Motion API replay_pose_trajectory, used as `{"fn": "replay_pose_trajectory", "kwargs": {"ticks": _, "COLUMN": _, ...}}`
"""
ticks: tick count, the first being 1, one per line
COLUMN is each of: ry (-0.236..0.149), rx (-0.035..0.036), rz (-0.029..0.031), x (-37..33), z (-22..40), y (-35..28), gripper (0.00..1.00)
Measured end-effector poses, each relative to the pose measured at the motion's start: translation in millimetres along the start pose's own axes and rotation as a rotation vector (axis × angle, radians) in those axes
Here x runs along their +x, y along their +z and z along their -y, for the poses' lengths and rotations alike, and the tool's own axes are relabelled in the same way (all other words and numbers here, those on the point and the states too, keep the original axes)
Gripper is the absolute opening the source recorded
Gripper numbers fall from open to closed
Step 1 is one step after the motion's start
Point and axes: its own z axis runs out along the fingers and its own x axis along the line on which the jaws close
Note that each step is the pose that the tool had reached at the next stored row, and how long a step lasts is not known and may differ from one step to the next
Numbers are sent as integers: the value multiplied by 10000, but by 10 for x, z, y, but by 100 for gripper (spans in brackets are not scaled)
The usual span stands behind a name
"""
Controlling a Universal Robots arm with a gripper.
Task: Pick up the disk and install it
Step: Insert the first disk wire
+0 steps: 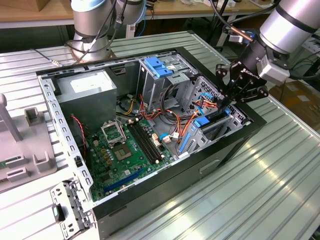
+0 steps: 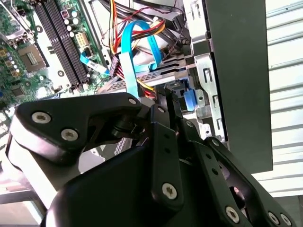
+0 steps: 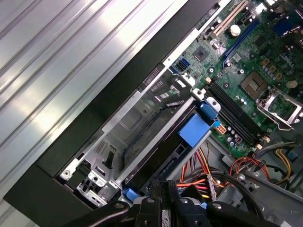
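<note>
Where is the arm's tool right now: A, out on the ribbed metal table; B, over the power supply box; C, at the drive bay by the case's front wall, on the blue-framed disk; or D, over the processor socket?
C: in the exterior view the tool reaches down into the drive bay at the case's edge, right at the disk with its light-blue carrier, far from the power supply and processor socket.

Matt black metal end effector (image 1: 226, 101), ribbed shiny metal table (image 1: 280, 190), blue plastic disk (image 3: 194, 131) carrier
</note>
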Motion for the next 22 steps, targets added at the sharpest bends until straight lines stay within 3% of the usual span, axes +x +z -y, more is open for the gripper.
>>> {"fn": "replay_pose_trajectory", "kwargs": {"ticks": 10, "ry": 1051, "rx": 155, "rz": 9, "x": 0, "z": 0, "y": 1, "gripper": 17}}
{"fn": "replay_pose_trajectory", "kwargs": {"ticks": 18, "ry": 2443, "rx": 360, "rz": 22, "x": 0, "z": 0, "y": 3, "gripper": 17}}
{"fn": "replay_pose_trajectory", "kwargs": {"ticks": 22, "ry": 2948, "rx": 435, "rz": 27, "x": 0, "z": 0, "y": 3, "gripper": 17}}
